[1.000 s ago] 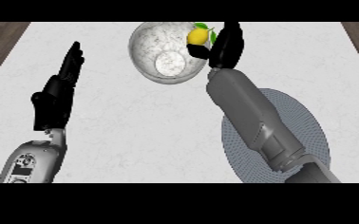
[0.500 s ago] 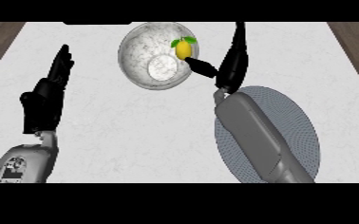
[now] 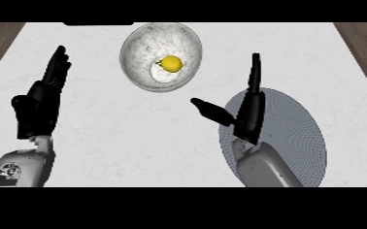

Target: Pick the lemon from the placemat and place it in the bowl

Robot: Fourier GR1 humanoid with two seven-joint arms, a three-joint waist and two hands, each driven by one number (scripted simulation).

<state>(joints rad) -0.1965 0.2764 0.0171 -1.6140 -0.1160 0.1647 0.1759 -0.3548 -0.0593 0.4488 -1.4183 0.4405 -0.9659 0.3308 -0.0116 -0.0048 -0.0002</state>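
The yellow lemon point(image 3: 171, 63) lies inside the marbled grey bowl point(image 3: 140, 46) at the top middle of the counter, free of either hand. My right hand point(image 3: 247, 110) is open, fingers straight and thumb spread to the left, and it hovers over the left edge of the round grey placemat point(image 3: 301, 136), well below and right of the bowl. At the left my left hand point(image 3: 39, 104) stands open with fingers up, resting.
White marbled counter point(image 3: 108, 145) spreads around the bowl and placemat. Brown strips show at the top left and top right corners. A dark object point(image 3: 97, 24) sits at the counter's far edge, left of the bowl.
The lemon has been let go and now lies in the bowl. My right hand has drawn back down and to the right, over the placemat. The left hand has hardly moved.
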